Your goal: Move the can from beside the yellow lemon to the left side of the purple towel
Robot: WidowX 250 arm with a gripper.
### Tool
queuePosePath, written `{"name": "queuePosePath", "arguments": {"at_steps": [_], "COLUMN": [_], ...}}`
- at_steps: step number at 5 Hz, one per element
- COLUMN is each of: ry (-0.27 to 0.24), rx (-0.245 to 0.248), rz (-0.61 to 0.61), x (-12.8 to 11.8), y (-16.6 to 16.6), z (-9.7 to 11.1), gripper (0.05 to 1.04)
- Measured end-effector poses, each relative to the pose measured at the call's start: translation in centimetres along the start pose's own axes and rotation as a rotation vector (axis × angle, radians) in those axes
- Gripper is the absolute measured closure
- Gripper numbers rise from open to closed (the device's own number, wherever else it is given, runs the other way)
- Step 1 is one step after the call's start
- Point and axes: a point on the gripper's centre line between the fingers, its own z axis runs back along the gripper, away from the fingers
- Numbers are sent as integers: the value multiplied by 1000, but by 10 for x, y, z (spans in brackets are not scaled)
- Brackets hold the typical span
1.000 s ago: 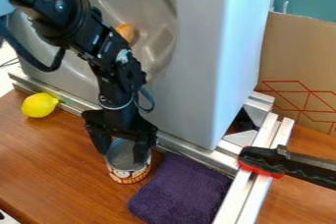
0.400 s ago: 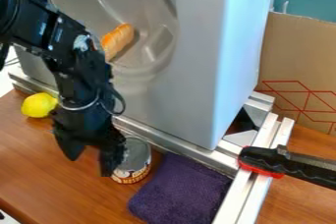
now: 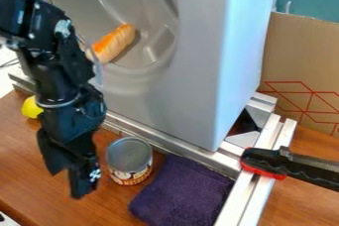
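So your gripper is released, fingers apart with nothing between them, just beside the can on the robot's side nearer the yellow thing. The can's upright on the worktop, right by the purple cloth; can't tell if that grey top is a lid or the inside, so no clue what's in it. You've also got an orange-brown, bread-like piece in the grey unit's moulded recess.

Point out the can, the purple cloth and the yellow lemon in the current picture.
Can (image 3: 129,154): camera view, on its round top.
Purple cloth (image 3: 182,190): camera view, middle of its upper surface.
Yellow lemon (image 3: 30,107): camera view, its visible left part.
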Motion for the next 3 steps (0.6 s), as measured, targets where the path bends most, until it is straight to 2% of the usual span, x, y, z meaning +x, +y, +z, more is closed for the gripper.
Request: {"name": "queuePosePath", "arguments": {"at_steps": [1, 2, 3], "ry": [0, 11, 28], "rx": [97, 228, 283], "rz": [37, 98, 168], "x": [-20, -41, -57], "y": [2, 3, 9], "z": [12, 21, 18], "gripper": [83, 83, 83]}}
